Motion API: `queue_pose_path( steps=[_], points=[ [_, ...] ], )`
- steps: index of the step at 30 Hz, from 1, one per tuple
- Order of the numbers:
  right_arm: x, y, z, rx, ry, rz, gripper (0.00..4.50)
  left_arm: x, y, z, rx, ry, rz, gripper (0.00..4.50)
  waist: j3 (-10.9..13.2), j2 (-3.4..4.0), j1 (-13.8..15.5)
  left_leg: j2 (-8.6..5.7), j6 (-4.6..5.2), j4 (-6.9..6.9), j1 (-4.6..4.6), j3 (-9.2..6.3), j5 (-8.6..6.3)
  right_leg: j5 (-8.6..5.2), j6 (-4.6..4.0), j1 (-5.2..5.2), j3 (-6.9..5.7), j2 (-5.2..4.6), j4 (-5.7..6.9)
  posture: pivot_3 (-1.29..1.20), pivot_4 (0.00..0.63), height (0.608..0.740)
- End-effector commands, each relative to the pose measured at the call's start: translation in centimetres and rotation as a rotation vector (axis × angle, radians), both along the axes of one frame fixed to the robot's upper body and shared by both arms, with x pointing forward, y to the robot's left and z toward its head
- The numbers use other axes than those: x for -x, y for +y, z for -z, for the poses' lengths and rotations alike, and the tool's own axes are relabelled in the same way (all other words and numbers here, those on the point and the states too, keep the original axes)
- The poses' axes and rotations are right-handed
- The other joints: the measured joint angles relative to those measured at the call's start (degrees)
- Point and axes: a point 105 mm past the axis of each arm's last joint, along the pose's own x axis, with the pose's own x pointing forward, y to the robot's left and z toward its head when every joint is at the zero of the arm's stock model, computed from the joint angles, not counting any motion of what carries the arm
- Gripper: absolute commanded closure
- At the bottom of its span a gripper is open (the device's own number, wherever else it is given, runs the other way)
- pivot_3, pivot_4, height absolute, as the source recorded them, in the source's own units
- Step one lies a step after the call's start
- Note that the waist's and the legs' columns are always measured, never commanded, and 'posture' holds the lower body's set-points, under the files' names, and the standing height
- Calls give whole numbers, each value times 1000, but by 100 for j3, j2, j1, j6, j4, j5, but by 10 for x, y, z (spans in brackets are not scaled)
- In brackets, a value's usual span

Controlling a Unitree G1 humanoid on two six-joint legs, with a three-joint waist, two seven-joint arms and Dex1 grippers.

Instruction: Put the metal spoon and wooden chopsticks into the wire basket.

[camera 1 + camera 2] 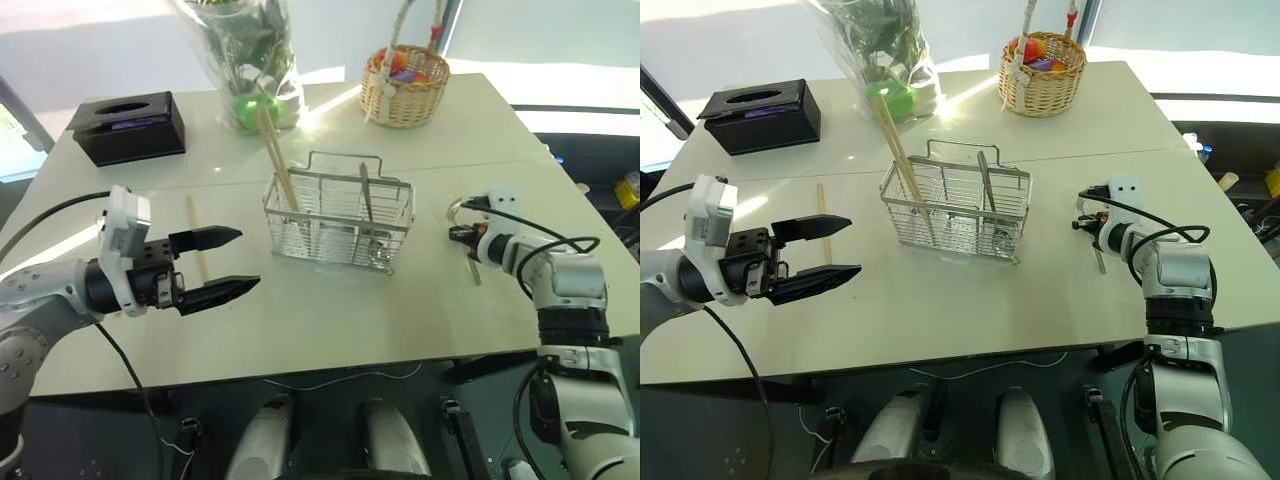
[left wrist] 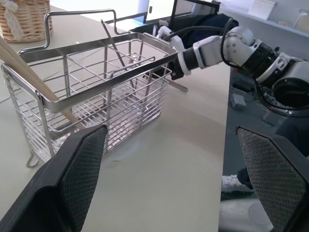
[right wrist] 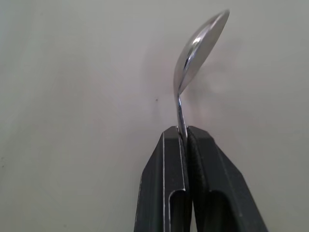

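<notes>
Fingers: we see the right gripper (image 3: 186,133) with its two black fingers (image 3: 164,174) pressed together on the thin neck of a shiny silver metal spoon (image 3: 195,58); the left gripper (image 1: 222,263) has its black fingers (image 1: 205,239) spread wide, with nothing between them.
Spoon: we find its small round bowl edge-on past the fingertips, over the pale tabletop, on the robot's right and well apart from the basket.
Basket: we note a small rectangular silver wire-mesh basket (image 1: 338,222) with a thin loop handle, standing upright at mid-table between the two grippers.
Basket contents: one pair of pale tan wooden chopsticks (image 1: 277,160) leans in its left end; we also see a slim metal utensil (image 1: 365,200) standing in its right part.
Loose stick: we see a further pale wooden chopstick (image 1: 193,232) lying flat on the table, just beyond the left gripper.
Table: we note a cream rectangular table (image 1: 330,330).
Far edge: a black tissue box (image 1: 128,126), a plant in clear wrapping (image 1: 245,55) and a round woven wicker basket (image 1: 405,90) stand there.
</notes>
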Motion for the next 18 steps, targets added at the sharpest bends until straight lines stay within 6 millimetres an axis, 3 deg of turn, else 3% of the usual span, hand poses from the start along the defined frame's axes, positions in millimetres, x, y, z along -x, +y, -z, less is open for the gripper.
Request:
queue_pose_path(
  steps=[1, 3, 6, 10, 15, 18],
  points=[
    [4, 5, 10, -30, 29, 5, 4438, 3, 0, -9, -4, -45, 8, 0, -1, -1, 6, 0, -8, 0, 0, 0, -5, 0, 0, 0, 0, 0, 0, 0, 150, 740],
    [-3, 1, -7, 19, -75, 24, 4438, 2, 1, -8, -4, -45, 6, 0, -1, -1, 2, 0, -10, 0, 0, 0, -6, 0, 0, 0, 0, 0, 0, 0, 150, 740],
    [-18, 1, -80, 97, -417, 73, 4438, -2, 2, -6, 0, -40, 5, 0, 7, 8, -4, -1, -11, 0, -3, 2, -6, 0, 0, -6, 1, 0, 0, 0, 150, 740],
    [-17, 8, -141, 114, -675, 107, 4438, -7, 2, -6, 5, -38, 8, 0, 36, 41, 3, -3, -2, 0, -12, 9, 0, 1, 1, -18, 4, 1, 4, 0, 150, 740],
    [2, 44, -212, 67, -971, 47, 4438, -14, -2, -7, 12, -40, 20, 0, 36, 37, 17, 0, 0, -4, -14, 5, 1, 1, 3, -19, 2, 17, 3, 0, 150, 740],
    [13, 64, -235, 21, -1076, 10, 4438, -17, -4, -7, 14, -41, 26, 0, 36, 37, 15, 0, 0, -3, -12, 2, 1, 2, 2, -17, 2, 19, 4, 0, 150, 740]
  ],
)
